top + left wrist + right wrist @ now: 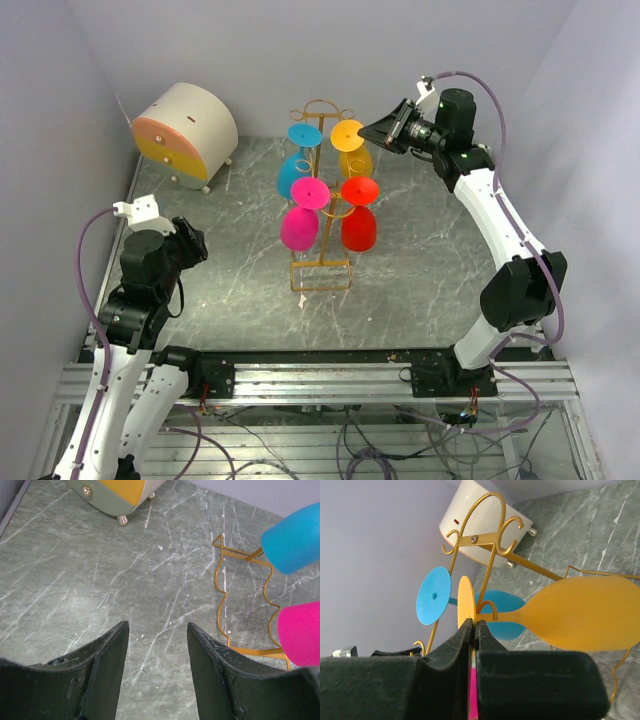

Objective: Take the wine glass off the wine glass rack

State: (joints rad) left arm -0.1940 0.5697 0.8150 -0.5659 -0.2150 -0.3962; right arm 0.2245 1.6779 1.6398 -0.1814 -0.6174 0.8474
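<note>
The gold wire wine glass rack [321, 268] stands mid-table with a yellow wine glass [355, 160], a blue one [294, 176], a pink one [300, 228] and a red one [359, 228] hanging on its hooks. My right gripper [385, 131] is at the rack's upper right. In the right wrist view it [474, 622] is shut on the edge of the yellow glass's round foot [465, 599], while the stem still sits in a rack hook [492, 535]. My left gripper [195, 245] is open and empty, low at the left; it also shows in the left wrist view [157, 625].
A round beige drawer cabinet [185, 130] with yellow fronts stands at the back left. The rack's wire base [220, 605] lies right of my left gripper, with the blue [295, 537] and pink [300, 632] bowls above it. Walls close in on both sides.
</note>
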